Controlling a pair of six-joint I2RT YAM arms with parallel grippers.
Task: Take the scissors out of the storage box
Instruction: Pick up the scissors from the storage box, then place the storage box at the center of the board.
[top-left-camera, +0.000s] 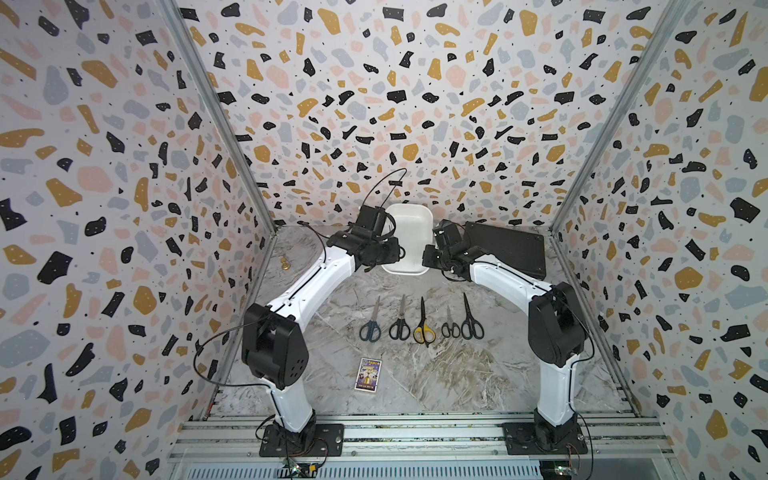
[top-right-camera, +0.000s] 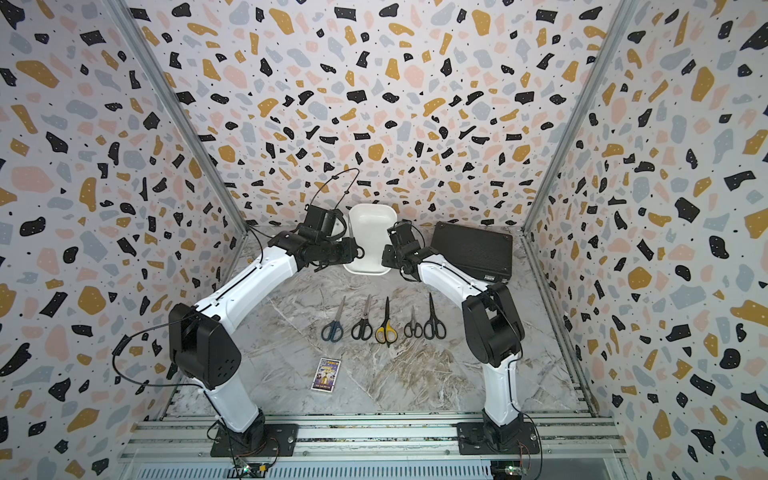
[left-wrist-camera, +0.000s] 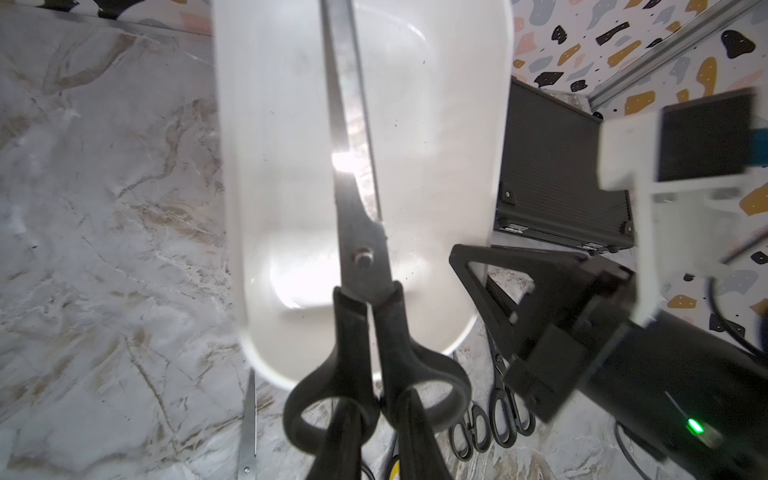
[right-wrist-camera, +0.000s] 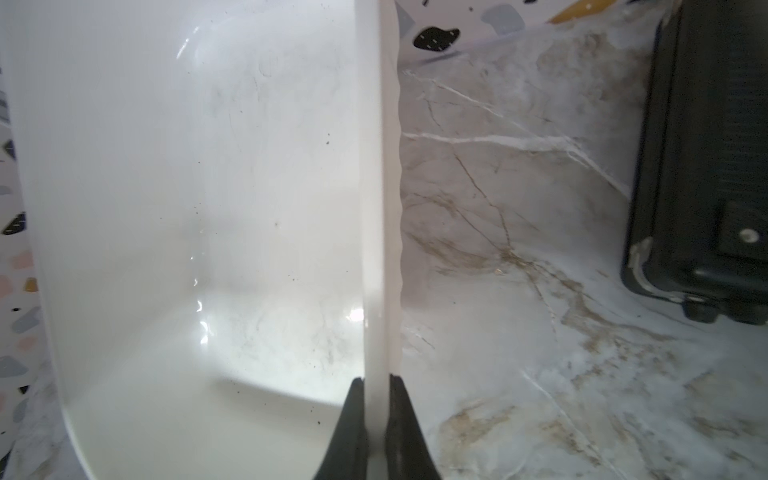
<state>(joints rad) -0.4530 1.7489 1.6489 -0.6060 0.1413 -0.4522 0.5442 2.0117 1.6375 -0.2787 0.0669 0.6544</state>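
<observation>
The left gripper (left-wrist-camera: 379, 409) is clamped on the black-handled scissors (left-wrist-camera: 361, 257). Its fingers show through the two handle loops, and the blades reach straight out from it over the open white storage box (top-left-camera: 411, 224). The right gripper (right-wrist-camera: 376, 384) pinches the box's side rim, jaws tight on the plastic. The other five pairs (top-left-camera: 423, 330) lie in a row on the marble table (top-left-camera: 436, 374), well apart from both grippers.
</observation>
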